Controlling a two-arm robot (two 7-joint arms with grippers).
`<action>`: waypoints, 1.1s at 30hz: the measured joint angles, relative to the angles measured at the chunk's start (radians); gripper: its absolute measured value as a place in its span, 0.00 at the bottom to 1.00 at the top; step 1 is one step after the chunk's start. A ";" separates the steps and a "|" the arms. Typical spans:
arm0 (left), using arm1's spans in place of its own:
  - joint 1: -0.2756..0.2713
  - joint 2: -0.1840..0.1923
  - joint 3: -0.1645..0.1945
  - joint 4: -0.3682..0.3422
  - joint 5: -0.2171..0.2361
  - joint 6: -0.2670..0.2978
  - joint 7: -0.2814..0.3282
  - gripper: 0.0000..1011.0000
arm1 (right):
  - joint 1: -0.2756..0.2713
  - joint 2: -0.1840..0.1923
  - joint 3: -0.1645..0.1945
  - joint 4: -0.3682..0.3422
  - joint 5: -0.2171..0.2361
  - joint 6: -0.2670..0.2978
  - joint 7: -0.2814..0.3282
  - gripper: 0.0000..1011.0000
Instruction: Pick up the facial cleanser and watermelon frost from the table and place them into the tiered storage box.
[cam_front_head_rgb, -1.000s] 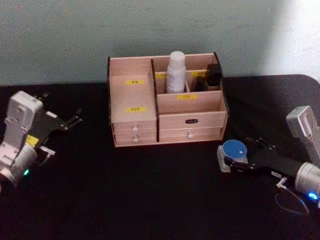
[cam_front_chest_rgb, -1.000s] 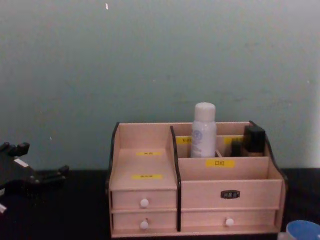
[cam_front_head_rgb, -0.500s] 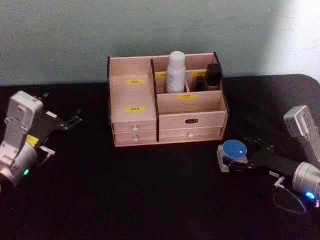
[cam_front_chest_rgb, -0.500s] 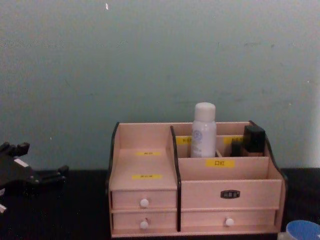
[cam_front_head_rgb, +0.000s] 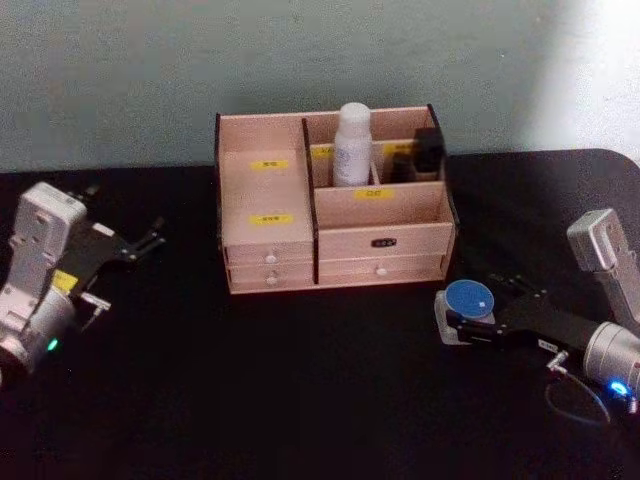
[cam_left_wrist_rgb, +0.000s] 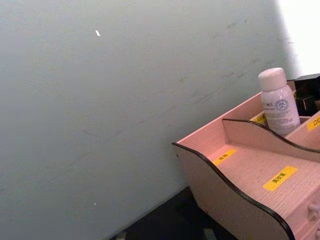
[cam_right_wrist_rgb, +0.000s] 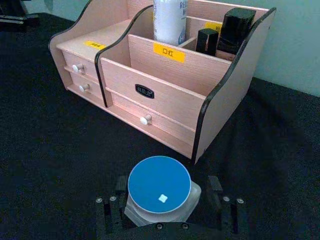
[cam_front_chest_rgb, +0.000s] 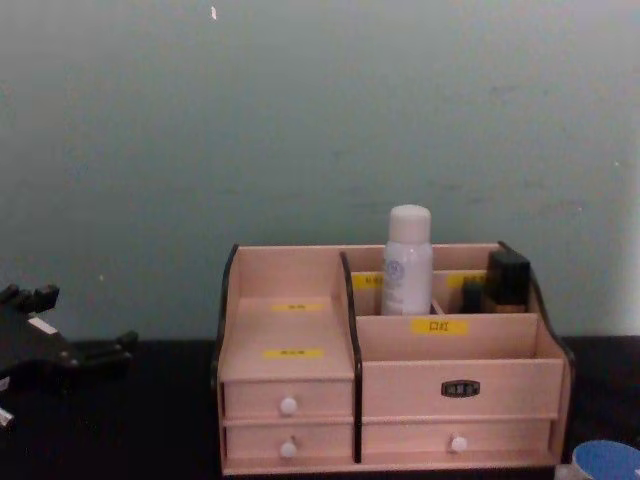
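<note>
Head view: the tiered storage box (cam_front_head_rgb: 380, 237) sits at the back of the black table (cam_front_head_rgb: 300, 380). The facial cleanser (cam_front_head_rgb: 351, 145), a white bottle, stands upright in a rear compartment, with a black container (cam_front_head_rgb: 428, 150) in the compartment to its right. The watermelon frost (cam_front_head_rgb: 468, 298), a small blue-lidded jar, rests on the table near the box's front right corner. The right hand (cam_front_head_rgb: 472, 312) lies low around it, released, one finger on either side. The left hand (cam_front_head_rgb: 126, 213) hangs released at the table's left, well apart from the box.
</note>
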 joint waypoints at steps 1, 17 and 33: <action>0.000 0.000 0.000 0.000 0.000 0.000 0.000 0.99 | 0.000 0.000 0.000 0.001 0.000 0.000 0.000 0.99; 0.000 0.000 0.000 0.000 0.000 0.000 0.000 0.99 | 0.007 -0.004 -0.003 0.007 0.007 0.010 -0.001 0.99; 0.000 0.000 0.000 0.000 0.000 0.000 0.000 0.99 | 0.007 -0.003 -0.002 0.007 0.007 0.010 -0.001 0.99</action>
